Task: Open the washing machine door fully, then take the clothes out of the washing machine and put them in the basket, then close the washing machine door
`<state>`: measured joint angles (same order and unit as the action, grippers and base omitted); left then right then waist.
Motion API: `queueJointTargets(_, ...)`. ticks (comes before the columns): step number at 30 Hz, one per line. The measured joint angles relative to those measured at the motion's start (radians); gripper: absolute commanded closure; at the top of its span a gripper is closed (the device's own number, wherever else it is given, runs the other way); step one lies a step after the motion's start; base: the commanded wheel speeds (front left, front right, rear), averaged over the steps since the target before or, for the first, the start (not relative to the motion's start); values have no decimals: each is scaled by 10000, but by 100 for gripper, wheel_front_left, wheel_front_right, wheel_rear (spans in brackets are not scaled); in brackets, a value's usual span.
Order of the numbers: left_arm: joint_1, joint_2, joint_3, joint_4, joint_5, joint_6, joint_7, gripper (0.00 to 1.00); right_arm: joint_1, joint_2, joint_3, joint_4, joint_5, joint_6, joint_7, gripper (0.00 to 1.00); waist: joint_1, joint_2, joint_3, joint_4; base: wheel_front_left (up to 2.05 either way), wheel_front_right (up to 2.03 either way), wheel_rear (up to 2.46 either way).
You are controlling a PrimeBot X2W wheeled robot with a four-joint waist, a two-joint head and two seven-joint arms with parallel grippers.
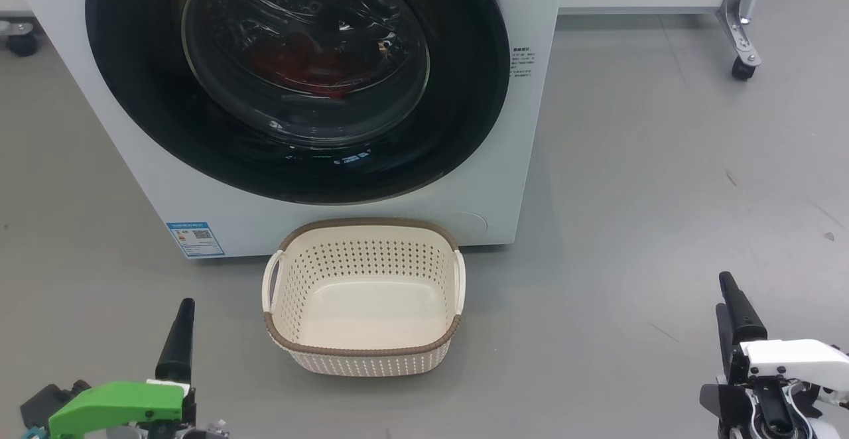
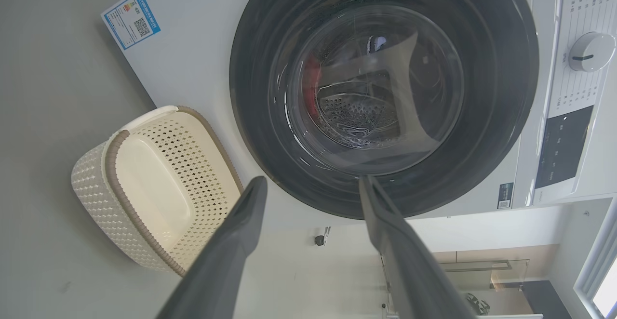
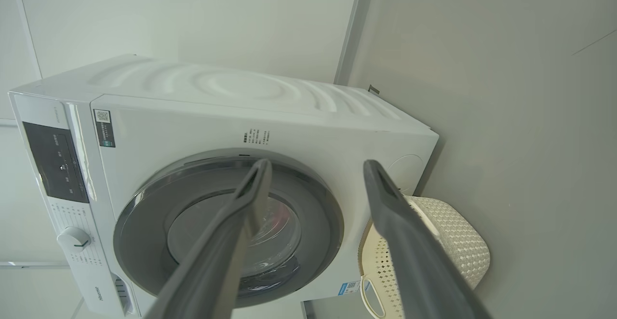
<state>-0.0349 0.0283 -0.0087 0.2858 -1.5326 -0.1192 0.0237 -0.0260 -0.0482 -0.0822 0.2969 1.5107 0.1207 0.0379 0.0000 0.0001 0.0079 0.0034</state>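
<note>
The white washing machine stands ahead with its round glossy black door shut. Red clothes show dimly through the glass bowl, also as a red patch in the left wrist view. On the floor right in front of the machine sits the cream basket, with nothing inside. My left gripper is low at the left and my right gripper low at the right, both well short of the door. In the wrist views the left gripper and right gripper are open and hold nothing.
A blue label marks the machine's lower left corner. The dial and dark control panel sit on its top strip. A metal frame leg on a caster stands at the far right, another caster at the far left. Grey floor lies around.
</note>
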Motion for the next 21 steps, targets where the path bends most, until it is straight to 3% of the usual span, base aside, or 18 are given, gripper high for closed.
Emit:
queueJointTargets(5,-129,163,-267,-44,337,0,-222,0,-114,-194,244,-8,-504,0,-215,0,0,0,7,14,0,0,0)
queueJointTargets(21,-352,765,-1185,92,2840,-2,-917,0,-345,-834,1055,324,-2786,-2,-1003,0,0,0,-26,36,0,0,0)
